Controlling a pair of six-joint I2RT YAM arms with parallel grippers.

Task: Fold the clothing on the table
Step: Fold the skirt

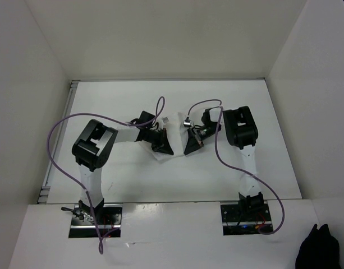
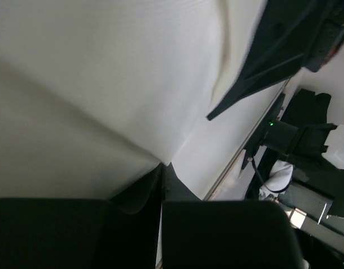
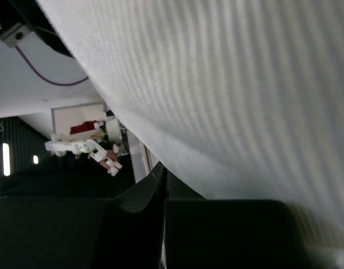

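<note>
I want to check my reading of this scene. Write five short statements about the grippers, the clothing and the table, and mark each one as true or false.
1. The left gripper and the right gripper are both shut on the clothing. True.
2. The clothing lies at the far left corner of the table. False: it is near the middle, between the two grippers.
3. A purple cable loops along each arm. True.
4. The clothing is dark blue. False: it is white, with a fine ribbed texture in the right wrist view.
5. A black object lies off the table, at the near right. True.
</note>
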